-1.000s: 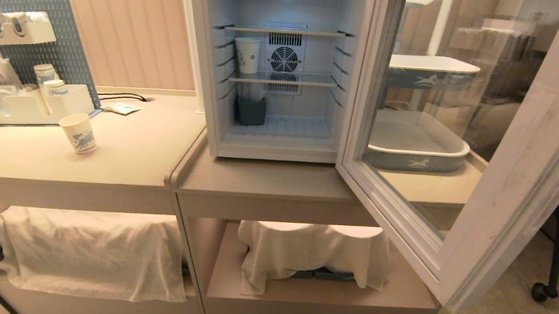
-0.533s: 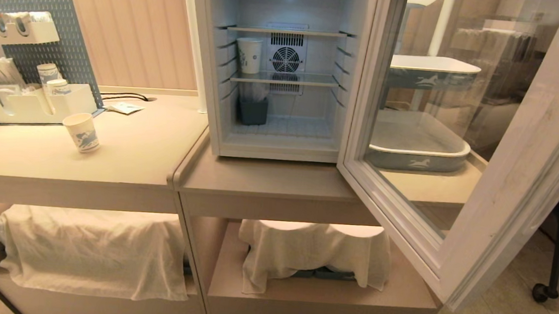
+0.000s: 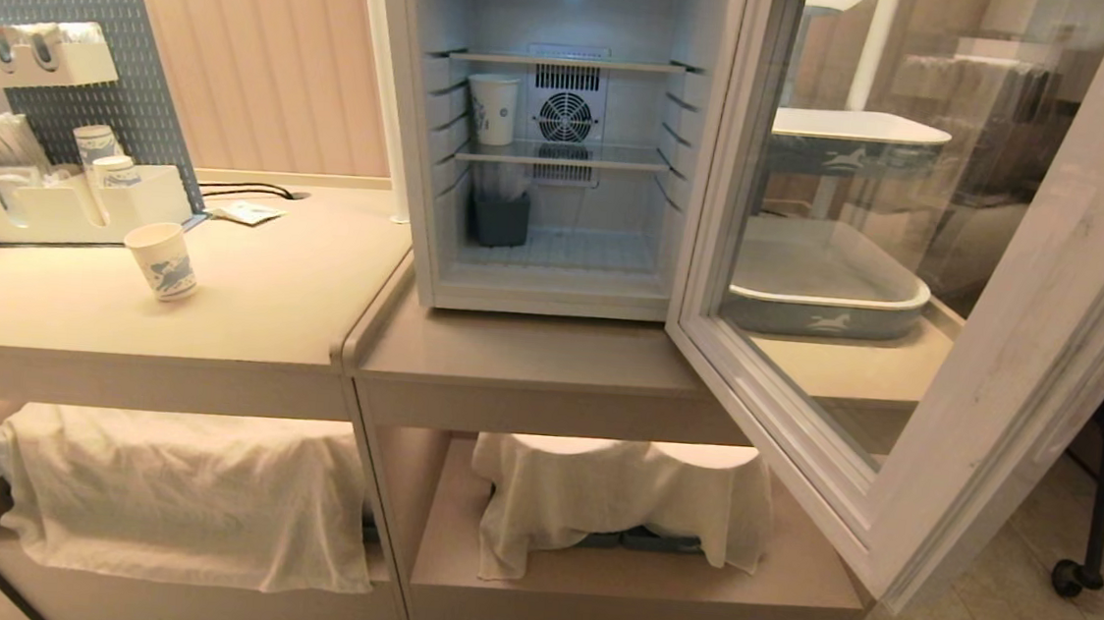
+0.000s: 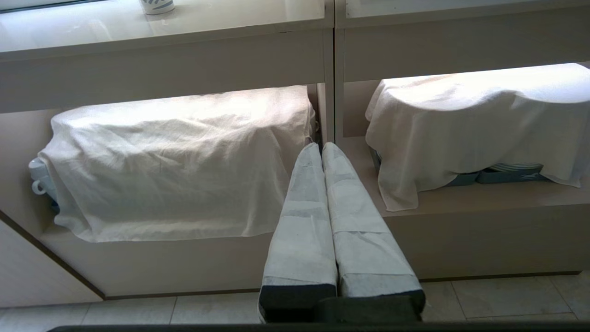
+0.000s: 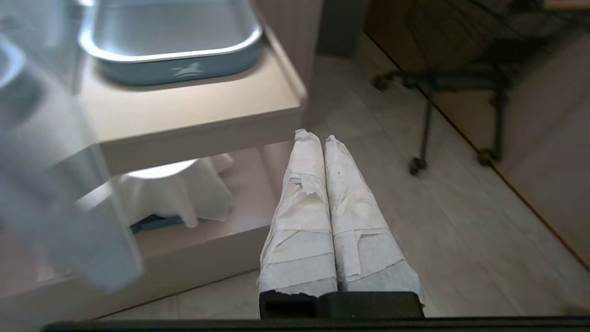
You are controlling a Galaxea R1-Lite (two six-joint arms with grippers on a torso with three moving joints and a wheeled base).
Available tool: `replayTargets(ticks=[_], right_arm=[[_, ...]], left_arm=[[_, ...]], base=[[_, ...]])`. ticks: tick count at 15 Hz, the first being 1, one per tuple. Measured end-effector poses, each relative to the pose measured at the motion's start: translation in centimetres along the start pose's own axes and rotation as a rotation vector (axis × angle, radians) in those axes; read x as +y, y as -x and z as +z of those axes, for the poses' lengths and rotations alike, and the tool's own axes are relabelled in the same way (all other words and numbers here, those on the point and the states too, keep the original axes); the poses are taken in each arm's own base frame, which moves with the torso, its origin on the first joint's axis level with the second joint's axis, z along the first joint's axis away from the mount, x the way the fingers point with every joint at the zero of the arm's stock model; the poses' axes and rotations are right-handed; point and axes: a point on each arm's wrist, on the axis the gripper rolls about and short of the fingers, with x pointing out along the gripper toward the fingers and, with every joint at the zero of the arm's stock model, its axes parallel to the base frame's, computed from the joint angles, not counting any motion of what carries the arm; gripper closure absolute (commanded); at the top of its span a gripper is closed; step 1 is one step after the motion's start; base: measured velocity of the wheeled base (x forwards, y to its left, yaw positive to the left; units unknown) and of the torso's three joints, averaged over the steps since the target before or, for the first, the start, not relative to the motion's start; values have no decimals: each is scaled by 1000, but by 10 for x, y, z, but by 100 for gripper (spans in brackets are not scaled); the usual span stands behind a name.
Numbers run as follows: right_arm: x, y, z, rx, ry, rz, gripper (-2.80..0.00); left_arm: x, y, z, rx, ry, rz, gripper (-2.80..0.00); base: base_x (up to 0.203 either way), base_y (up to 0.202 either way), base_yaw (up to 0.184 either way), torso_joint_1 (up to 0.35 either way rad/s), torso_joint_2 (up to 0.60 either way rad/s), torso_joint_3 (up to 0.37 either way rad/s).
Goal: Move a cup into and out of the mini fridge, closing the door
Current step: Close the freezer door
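**Fridge open, both arms empty, nothing on the counter disturbed**

Across the last second the head view has slid a little sideways as a whole, so the camera moved; the things themselves have kept their places. The small white paper cup with a blue print stands upright on the beige counter, left of the white boxy mini fridge and well apart from it. The glass-paned door in its pale frame hangs wide open to the right and near side. A second paper cup sits on the middle wire shelf inside, at the left, beside the round fan.

Neither arm shows in the head view. The left gripper has its wrapped fingers pressed together on nothing, low before the cloth-draped lower shelf. The right gripper, likewise closed and empty, is well above the floor by the open door's edge.

Judged from this, no cup has been taken up yet, and the door remains to be closed.
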Motion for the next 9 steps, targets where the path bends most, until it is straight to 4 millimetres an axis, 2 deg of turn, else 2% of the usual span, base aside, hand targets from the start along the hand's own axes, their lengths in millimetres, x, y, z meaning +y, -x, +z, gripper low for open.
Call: replayTargets(ticks=[2, 5, 7, 9], right_arm=[[13, -43, 17, 70, -12, -87, 0], [33, -108, 28, 139, -50, -159, 0], [45, -146, 34, 141, -65, -173, 0], [57, -176, 41, 104, -85, -163, 0]], left_arm=[[0, 0, 0, 0, 1, 2, 0], [0, 0, 0, 0, 0, 1, 0], [0, 0, 0, 0, 0, 1, 0], [0, 0, 0, 0, 0, 2, 0]], base=[[0, 0, 0, 0, 0, 0], [0, 0, 0, 0, 0, 0], [0, 0, 0, 0, 0, 0], [0, 0, 0, 0, 0, 0]])
